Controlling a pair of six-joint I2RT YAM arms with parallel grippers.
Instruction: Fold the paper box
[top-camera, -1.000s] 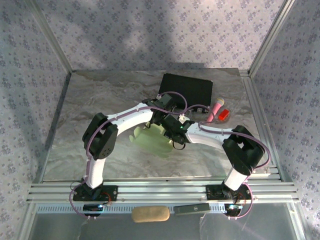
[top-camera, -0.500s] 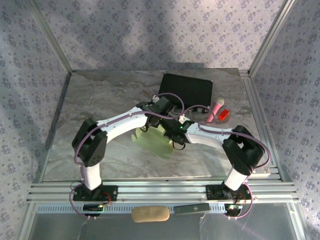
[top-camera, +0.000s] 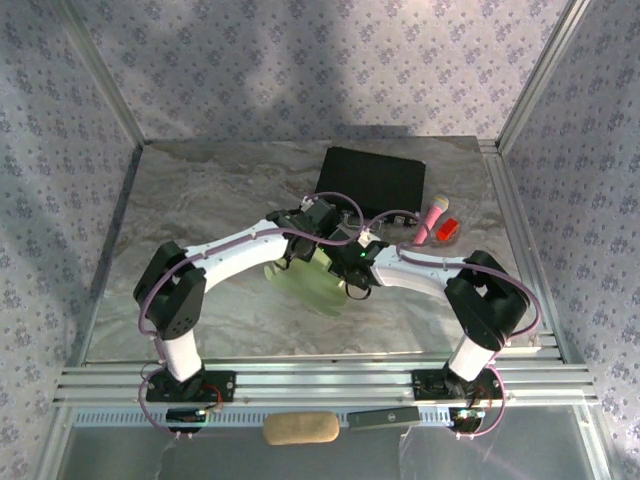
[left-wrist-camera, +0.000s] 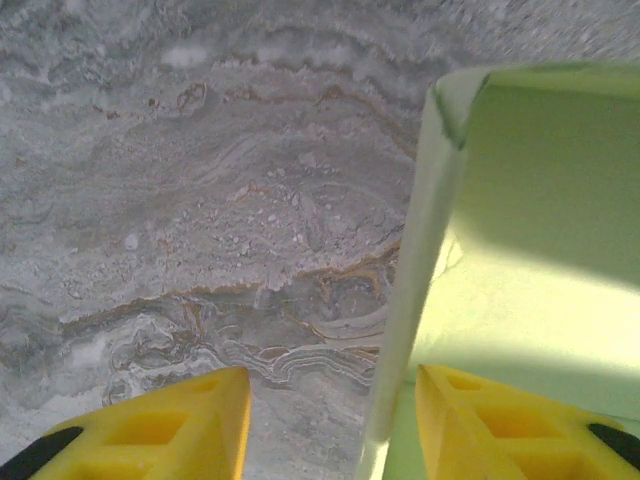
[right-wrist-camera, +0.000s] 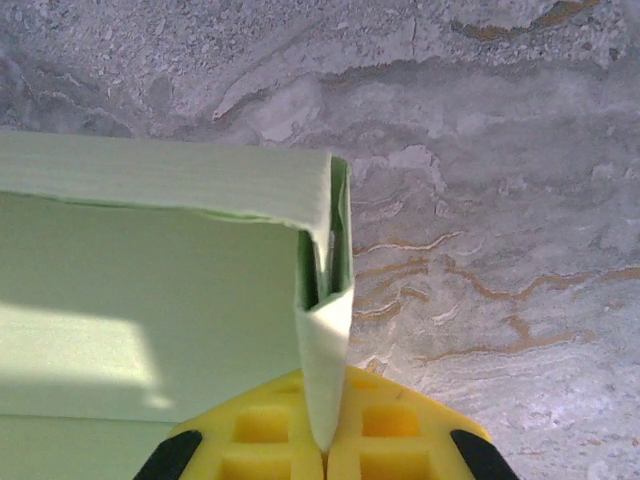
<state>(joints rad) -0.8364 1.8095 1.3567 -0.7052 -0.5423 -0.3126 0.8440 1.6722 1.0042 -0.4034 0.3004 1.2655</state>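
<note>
Your box (top-camera: 312, 282) sits mid-frame in the top view, part-formed: one wall stands up and one corner is doubled over. Your right gripper (right-wrist-camera: 325, 445) pinches that doubled corner tight. Your left gripper (left-wrist-camera: 330, 430) straddles the wall, jaws apart, gripping nothing. Flaps at the box's left edge lie flat, so you seem about halfway.

The paper box (right-wrist-camera: 150, 290) is thin, smooth, matt pale-green card, creased at its folds. The worktop (top-camera: 200, 200) has a grey marble-veined finish with a faint sheen. The fingers (left-wrist-camera: 150, 430) are matt yellow moulded plastic. The rails (top-camera: 320, 380) along the worktop's near edge are brushed metal.
</note>
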